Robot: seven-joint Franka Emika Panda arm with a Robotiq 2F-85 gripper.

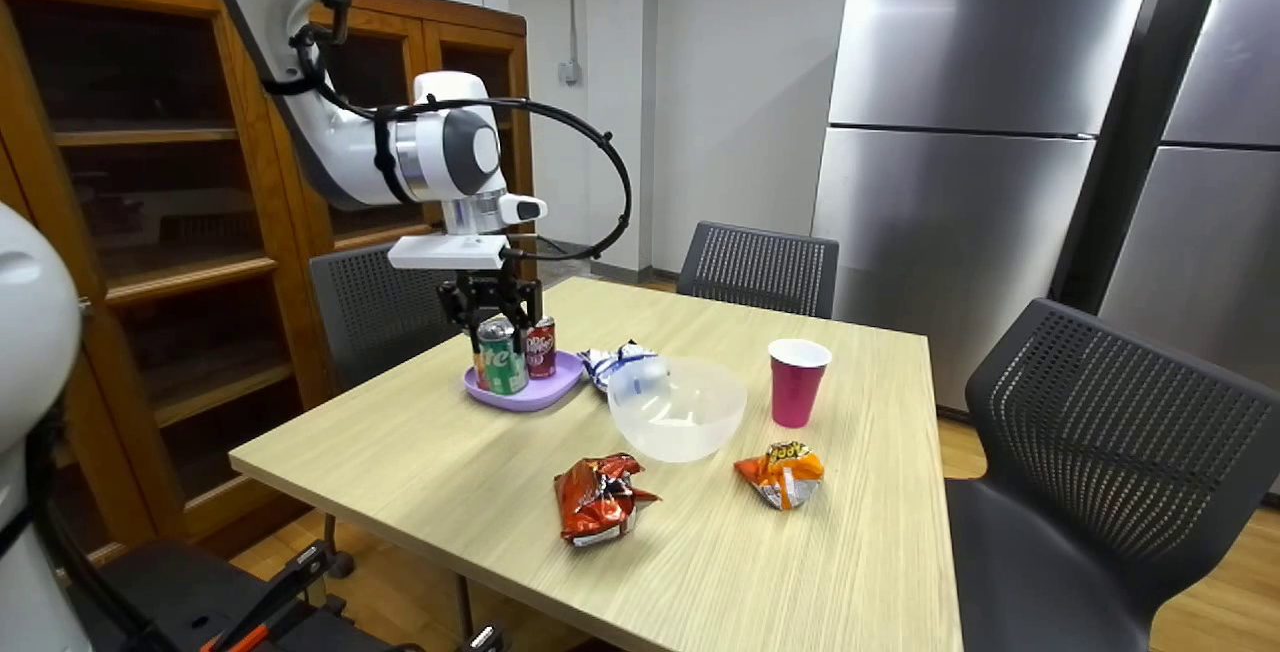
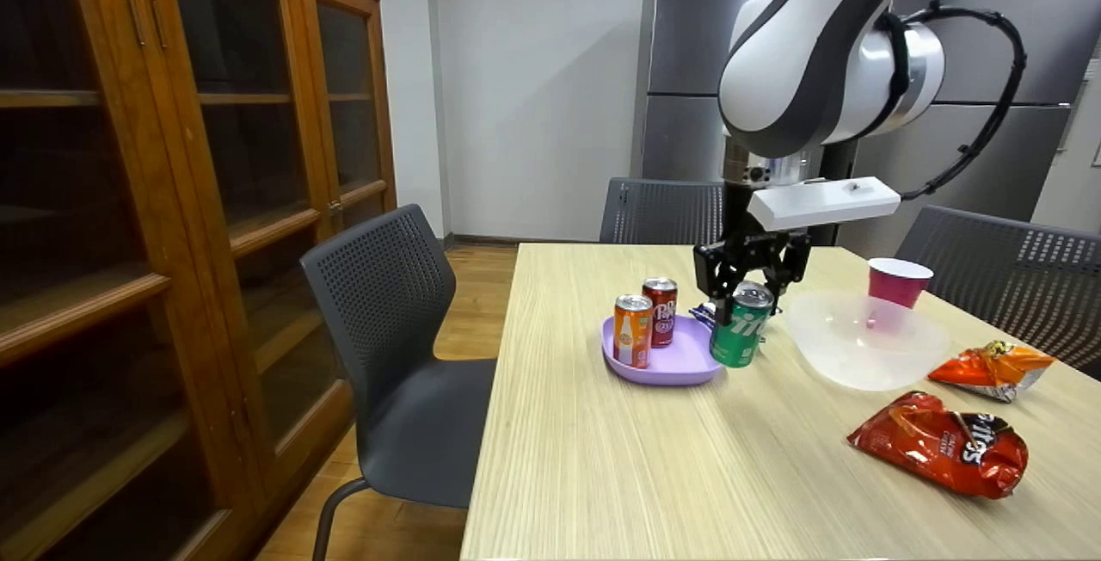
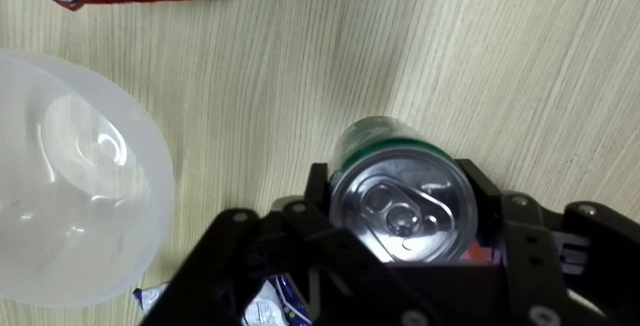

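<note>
Green cylindrical metal soda can (image 2: 740, 333), clamped high on its sides within the black two-fingered gripper (image 3: 398, 191). Probably slick, dentable; mid-wall hold likely steadier.

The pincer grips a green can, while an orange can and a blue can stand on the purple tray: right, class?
Not blue: in an exterior view, a red can stands with the orange can on the purple tray. The pincer does grip a green can.

Seemingly an office break room: steel refrigerators (image 1: 970, 172), a glass-fronted wooden cabinet (image 2: 189, 243), mesh-backed chairs (image 1: 1110, 472).
</note>
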